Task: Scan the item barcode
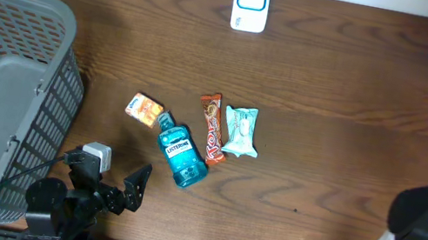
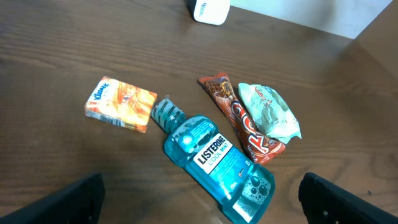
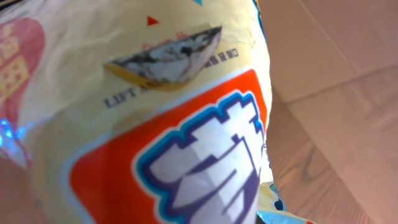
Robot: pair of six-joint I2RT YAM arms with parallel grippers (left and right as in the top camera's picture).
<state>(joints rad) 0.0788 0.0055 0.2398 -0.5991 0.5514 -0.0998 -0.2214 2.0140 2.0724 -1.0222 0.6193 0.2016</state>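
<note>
My right gripper is clamped shut, seemingly on the pale yellow and orange plastic packet filling its wrist view, my left gripper gapes empty at lower left, and the white and blue scanner at top centre has nothing before it, so I judge the scan already done.

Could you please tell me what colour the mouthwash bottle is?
The mouthwash bottle is teal-blue, clearest from the left wrist.

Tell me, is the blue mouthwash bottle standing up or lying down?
Lying down: the mouthwash bottle rests flat on the table, label facing up, cap toward the orange tissue pack.
</note>
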